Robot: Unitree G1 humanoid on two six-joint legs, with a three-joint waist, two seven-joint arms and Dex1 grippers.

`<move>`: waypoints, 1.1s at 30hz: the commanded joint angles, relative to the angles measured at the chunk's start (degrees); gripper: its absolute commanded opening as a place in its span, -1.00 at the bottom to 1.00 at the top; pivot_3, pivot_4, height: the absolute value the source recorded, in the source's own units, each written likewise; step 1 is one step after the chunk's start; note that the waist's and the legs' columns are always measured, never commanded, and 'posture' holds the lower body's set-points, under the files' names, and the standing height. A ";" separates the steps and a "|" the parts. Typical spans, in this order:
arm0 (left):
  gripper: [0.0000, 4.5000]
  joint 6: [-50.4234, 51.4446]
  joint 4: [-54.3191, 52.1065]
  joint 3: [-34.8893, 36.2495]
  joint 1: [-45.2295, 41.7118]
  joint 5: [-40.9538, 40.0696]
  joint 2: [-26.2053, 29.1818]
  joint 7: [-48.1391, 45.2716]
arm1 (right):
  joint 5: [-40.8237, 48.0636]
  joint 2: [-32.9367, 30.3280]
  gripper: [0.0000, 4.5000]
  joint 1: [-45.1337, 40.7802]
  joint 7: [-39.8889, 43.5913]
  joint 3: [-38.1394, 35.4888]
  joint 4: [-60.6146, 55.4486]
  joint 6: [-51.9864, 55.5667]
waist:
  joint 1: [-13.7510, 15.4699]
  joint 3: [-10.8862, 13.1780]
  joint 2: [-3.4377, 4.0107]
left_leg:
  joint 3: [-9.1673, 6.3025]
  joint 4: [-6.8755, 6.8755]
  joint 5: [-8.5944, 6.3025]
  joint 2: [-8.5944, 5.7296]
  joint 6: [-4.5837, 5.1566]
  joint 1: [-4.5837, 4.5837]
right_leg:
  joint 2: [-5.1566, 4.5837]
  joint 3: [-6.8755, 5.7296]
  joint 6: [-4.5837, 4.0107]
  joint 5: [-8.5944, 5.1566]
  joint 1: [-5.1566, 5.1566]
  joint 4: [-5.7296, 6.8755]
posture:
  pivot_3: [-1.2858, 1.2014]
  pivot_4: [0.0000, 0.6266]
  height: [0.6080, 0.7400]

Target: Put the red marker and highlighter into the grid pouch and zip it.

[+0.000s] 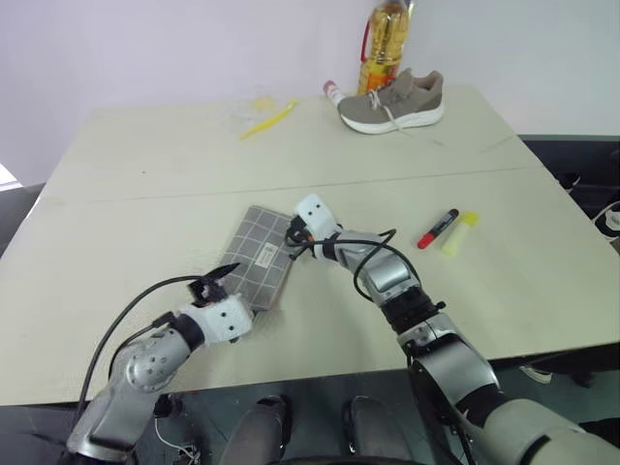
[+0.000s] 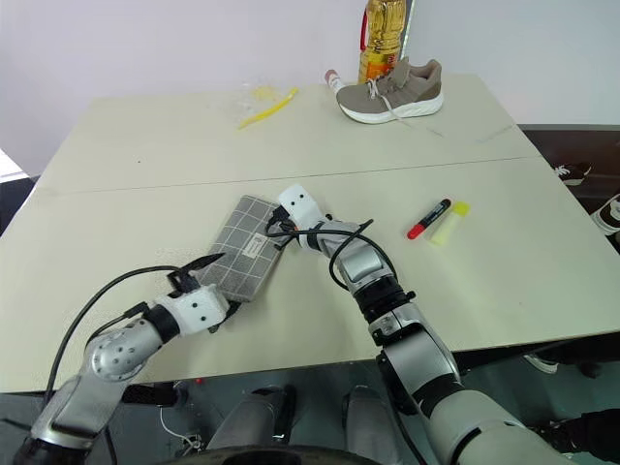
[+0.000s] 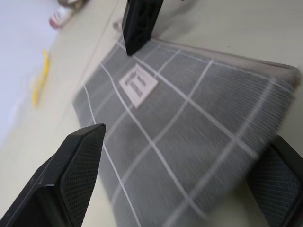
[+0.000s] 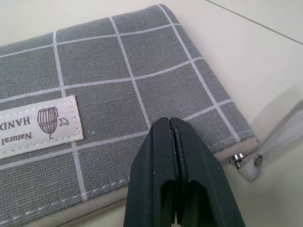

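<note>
On table (image 1: 145, 194), grid pouch (image 1: 254, 254) lengthwise away

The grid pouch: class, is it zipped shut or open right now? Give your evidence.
Shut, as far as visible. The grid pouch lies flat, its zipper pull sits at the corner, and no gap shows along the visible edge.
</note>
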 commanded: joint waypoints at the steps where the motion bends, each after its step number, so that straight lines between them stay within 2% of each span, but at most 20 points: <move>1: 1.00 -0.94 2.48 -1.00 -2.14 3.16 -0.22 1.83 | -0.91 0.39 -0.98 0.56 -0.54 0.04 -0.25 0.97 | -0.02 0.00 0.00 | -0.01 0.00 0.00 0.00 0.00 0.01 | 0.02 0.00 0.00 0.00 0.00 0.01 | 0.03 -0.52 1.00; 3: 1.00 -1.93 3.92 -1.36 -3.33 3.30 -0.20 2.16 | -1.09 0.63 -0.98 0.75 -0.66 0.18 -0.49 0.96 | -0.03 0.00 0.01 | -0.03 0.00 0.00 0.01 0.00 0.02 | 0.09 0.00 0.00 0.00 -0.01 0.03 | 0.03 -0.52 1.00; 8: -0.04 -5.08 5.40 -1.04 -4.55 0.85 -0.70 2.21 | -1.40 0.73 -1.00 1.34 -0.90 0.37 -1.28 0.92 | -0.18 0.00 0.00 | -0.04 -0.01 0.01 0.01 -0.01 0.01 | 0.11 0.01 0.01 0.01 -0.05 0.04 | 0.03 -0.52 1.00; 12: -0.98 -7.56 5.49 -0.63 -4.07 -0.77 -0.73 2.18 | -1.80 0.36 -1.00 1.89 -1.27 0.16 -2.44 0.31 | -0.11 -0.01 0.00 | -0.05 -0.02 0.01 0.01 -0.01 0.01 | 0.06 0.04 0.01 0.01 -0.05 0.04 | 0.03 -0.52 1.00; 17: -0.99 -5.97 4.35 1.46 -3.17 -5.06 -3.39 2.76 | -1.17 -0.04 -1.00 1.68 -2.48 -2.66 -4.18 -2.88 | -0.10 0.00 0.01 | -0.05 -0.03 0.01 0.00 -0.02 0.01 | 0.08 0.04 0.01 0.01 -0.05 0.04 | 0.03 -0.52 1.00; 19: -0.99 -0.95 2.04 4.14 -2.87 -13.55 -8.61 2.84 | -0.63 -1.43 -1.00 1.44 -2.73 -4.61 -6.36 -6.56 | -0.03 0.02 0.02 | -0.05 -0.02 0.01 -0.01 -0.01 -0.01 | 0.07 0.04 0.02 0.01 -0.05 0.03 | 0.03 -0.52 1.00; 22: -0.99 2.33 -0.24 5.98 -2.38 -19.45 -11.88 1.58 | 2.11 -3.66 -1.00 1.30 0.24 -7.38 -8.98 -7.43 | -0.10 0.01 -0.02 | -0.07 0.06 0.02 -0.01 -0.01 -0.07 | 0.06 0.02 0.03 0.01 -0.05 0.03 | 0.03 -0.52 1.00; 24: -1.00 3.77 -1.90 6.52 -1.91 -21.94 -12.97 1.27 | 4.82 -6.22 -0.76 1.27 2.45 -10.49 -10.86 -5.78 | -0.13 0.01 -0.02 | -0.08 0.05 0.02 0.03 -0.01 -0.07 | 0.08 0.03 0.03 0.01 -0.01 0.04 | 0.03 -0.52 1.00; 26: -1.00 5.28 -3.54 7.07 -1.81 -25.67 -14.05 0.58 | 4.34 -11.42 -0.41 1.98 5.92 -11.08 -12.17 -7.39 | -0.09 0.02 0.00 | -0.07 0.05 0.02 0.03 -0.01 -0.06 | 0.09 0.03 0.03 0.01 0.07 0.04 | 0.03 -0.52 1.00; 30: -1.00 6.98 -5.32 7.01 -1.91 -28.95 -13.82 -1.14 | 3.08 -18.32 0.53 4.62 12.53 -8.99 -15.02 -13.77 | 0.00 0.02 -0.02 | -0.05 0.07 0.02 0.00 0.00 -0.07 | 0.05 0.00 0.03 0.00 0.20 -0.04 | 0.03 -0.52 1.00; 33: -1.00 7.69 -5.90 6.49 -1.92 -30.98 -12.81 -3.38 | 3.39 -20.45 0.53 5.35 15.14 -8.66 -16.47 -15.93 | -0.45 0.03 0.00 | 0.02 0.05 0.02 0.06 0.00 -0.08 | 0.07 0.02 0.03 0.00 0.19 -0.02 | 0.03 -0.52 1.00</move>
